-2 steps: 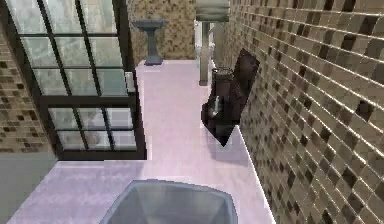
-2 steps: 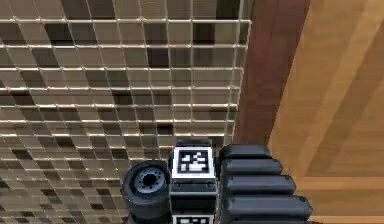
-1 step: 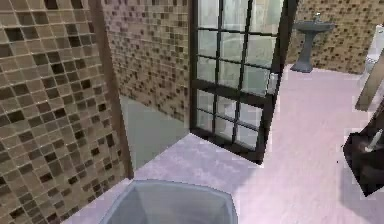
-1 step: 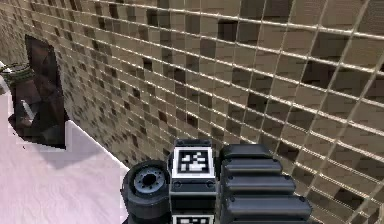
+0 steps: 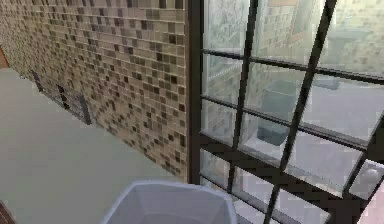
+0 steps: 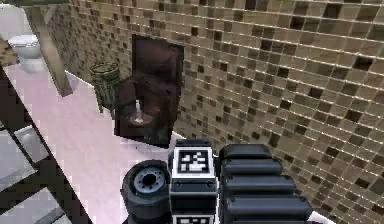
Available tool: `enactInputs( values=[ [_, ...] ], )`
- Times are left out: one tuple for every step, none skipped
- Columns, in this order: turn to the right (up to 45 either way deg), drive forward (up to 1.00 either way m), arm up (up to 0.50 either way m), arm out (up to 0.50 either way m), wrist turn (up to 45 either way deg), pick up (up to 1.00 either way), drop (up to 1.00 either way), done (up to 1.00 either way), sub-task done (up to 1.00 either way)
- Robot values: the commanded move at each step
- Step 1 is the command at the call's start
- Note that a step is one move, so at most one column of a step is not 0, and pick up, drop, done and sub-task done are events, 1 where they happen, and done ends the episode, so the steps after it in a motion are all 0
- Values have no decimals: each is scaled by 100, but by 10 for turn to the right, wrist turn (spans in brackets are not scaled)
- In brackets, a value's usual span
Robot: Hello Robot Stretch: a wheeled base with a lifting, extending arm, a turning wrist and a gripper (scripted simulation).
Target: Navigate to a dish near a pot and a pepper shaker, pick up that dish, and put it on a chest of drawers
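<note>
Blocking ahead: tiled wall [image 5: 110, 70], glass partition [image 5: 290, 90] — armchair [image 6: 150, 90] sideward — unclear whether gripper [image 6: 150, 190] holds anything.

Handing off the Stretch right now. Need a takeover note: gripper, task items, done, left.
Gripper: at the arm side view's bottom edge, far end not made out; cannot tell whether it holds anything.
Ahead: tiled wall, glass-paned partition, pale basin.
Side: toilet, small bin, dark brown chair.
Done: nothing confirmed.
Left: find the dish near pot and pepper shaker, pick it, put it on a chest of drawers.
</note>
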Motion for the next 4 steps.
enactInputs(
  values=[
    [0,40,0,0,0,0,0,0,0],
    [-450,0,0,0,0,0,0,0,0],
    [-60,0,0,0,0,0,0,0,0],
    [0,30,0,0,0,0,0,0,0]
  ],
)
